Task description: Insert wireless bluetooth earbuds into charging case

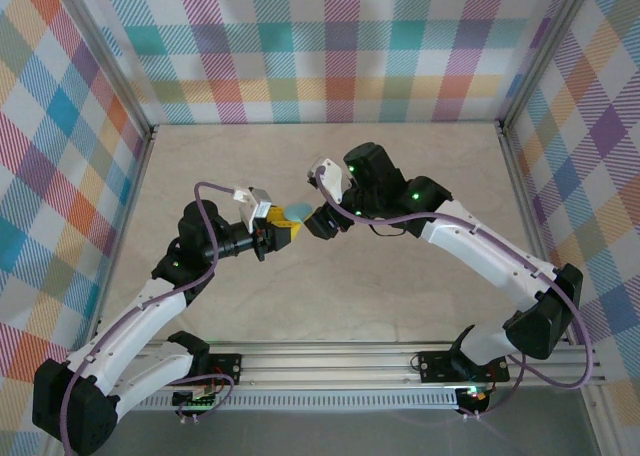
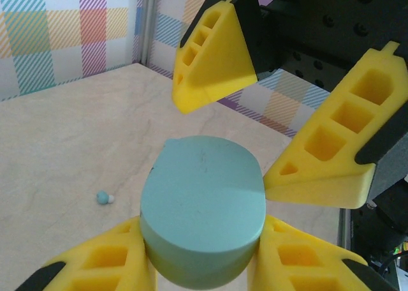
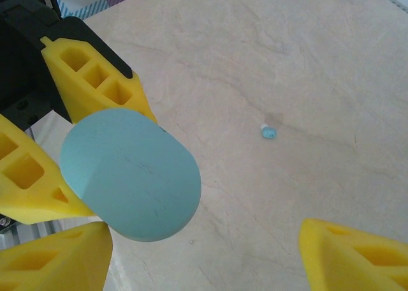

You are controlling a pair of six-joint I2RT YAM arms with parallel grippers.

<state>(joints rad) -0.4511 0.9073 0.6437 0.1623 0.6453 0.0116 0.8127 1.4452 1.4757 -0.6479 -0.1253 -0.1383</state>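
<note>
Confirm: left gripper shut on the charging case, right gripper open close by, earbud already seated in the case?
No. The earbud lies loose on the table, not in the charging case; the right wrist view shows it. Left gripper shut on the case, right gripper open close by: correct.

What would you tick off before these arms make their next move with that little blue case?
1. Grip: ok, the left tool is shut on the case, held off the table.
2. Helper ready: ok, the right tool is open beside the case.
3. Case lid open: not ok, it looks closed.
4. Target found: ok, one earbud lies on the table, apart from both tools.
5. Second earbud's whereabouts: cannot tell.
</note>
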